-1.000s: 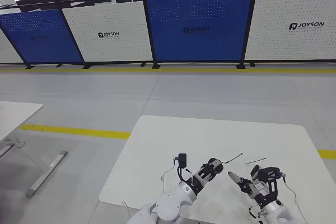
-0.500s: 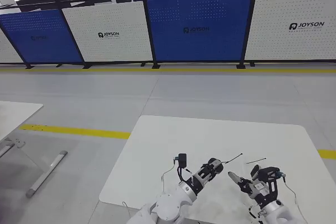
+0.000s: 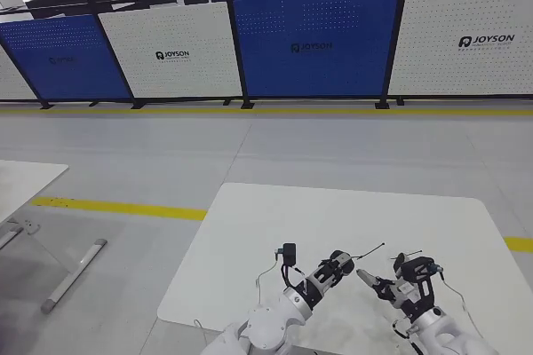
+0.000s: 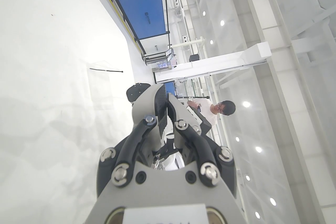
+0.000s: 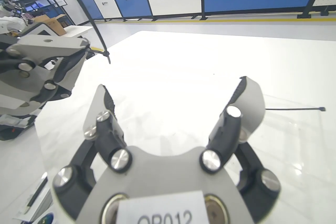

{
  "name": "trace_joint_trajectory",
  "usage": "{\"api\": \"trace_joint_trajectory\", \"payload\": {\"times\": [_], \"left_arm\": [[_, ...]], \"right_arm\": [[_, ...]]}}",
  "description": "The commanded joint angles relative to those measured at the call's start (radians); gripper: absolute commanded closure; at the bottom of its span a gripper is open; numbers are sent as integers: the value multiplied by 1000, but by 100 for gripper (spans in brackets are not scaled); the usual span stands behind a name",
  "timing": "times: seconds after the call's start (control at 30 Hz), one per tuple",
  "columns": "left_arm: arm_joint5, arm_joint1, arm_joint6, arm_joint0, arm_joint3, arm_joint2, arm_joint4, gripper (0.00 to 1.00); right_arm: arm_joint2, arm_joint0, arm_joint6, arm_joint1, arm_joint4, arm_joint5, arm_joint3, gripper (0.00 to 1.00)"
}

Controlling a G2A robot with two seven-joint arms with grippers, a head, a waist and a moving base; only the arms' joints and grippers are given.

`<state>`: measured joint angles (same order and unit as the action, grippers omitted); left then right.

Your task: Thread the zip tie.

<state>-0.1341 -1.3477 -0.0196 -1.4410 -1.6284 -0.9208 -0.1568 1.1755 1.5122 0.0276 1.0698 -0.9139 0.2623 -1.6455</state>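
Note:
My left gripper (image 3: 346,260) is shut on a black zip tie (image 3: 369,251) that sticks out over the white table (image 3: 338,213). In the right wrist view the left gripper (image 5: 78,51) sits off to one side, and the held zip tie (image 5: 107,55) arcs upward from its fingers. My right gripper (image 3: 380,271) hovers close beside it, open with nothing between its fingers (image 5: 246,93). A second black zip tie (image 5: 294,109) lies flat on the table just beyond the right gripper. In the left wrist view the pads (image 4: 161,101) are pressed together, and the loose zip tie (image 4: 105,69) lies past them.
The table's near edge runs just under both arms, and its wide far half is bare white surface. Blue and white partition panels (image 3: 315,49) stand across the floor behind, and another table (image 3: 18,186) is at the far left.
My right gripper has shifted a little toward the left gripper and the held zip tie. The left arm has stayed still.

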Motion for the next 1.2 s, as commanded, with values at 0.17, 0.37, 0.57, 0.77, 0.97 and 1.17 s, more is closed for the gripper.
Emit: {"api": "trace_joint_trajectory", "payload": {"times": [0.17, 0.37, 0.57, 0.77, 0.97, 1.17], "left_arm": [[19, -8, 10, 9, 11, 10, -70, 100], [3, -13, -13, 18, 34, 9, -143, 100], [4, -13, -15, 17, 33, 13, -140, 100], [2, -19, -7, 28, 40, 34, -122, 100], [0, -23, -2, 40, 59, 43, -123, 100], [-3, -25, -2, 41, 63, 45, -125, 100]], "right_arm": [[-3, 15, -49, 2, -64, -30, -13, 0], [-16, 26, -73, 8, -148, -109, -16, 0], [-15, 26, -74, 9, -145, -111, -18, 0], [-7, 29, -66, 13, -120, -93, -28, 20], [-8, 19, -28, 16, -109, -52, -24, 41], [-6, 14, -21, 20, -104, -42, -23, 35]]}}
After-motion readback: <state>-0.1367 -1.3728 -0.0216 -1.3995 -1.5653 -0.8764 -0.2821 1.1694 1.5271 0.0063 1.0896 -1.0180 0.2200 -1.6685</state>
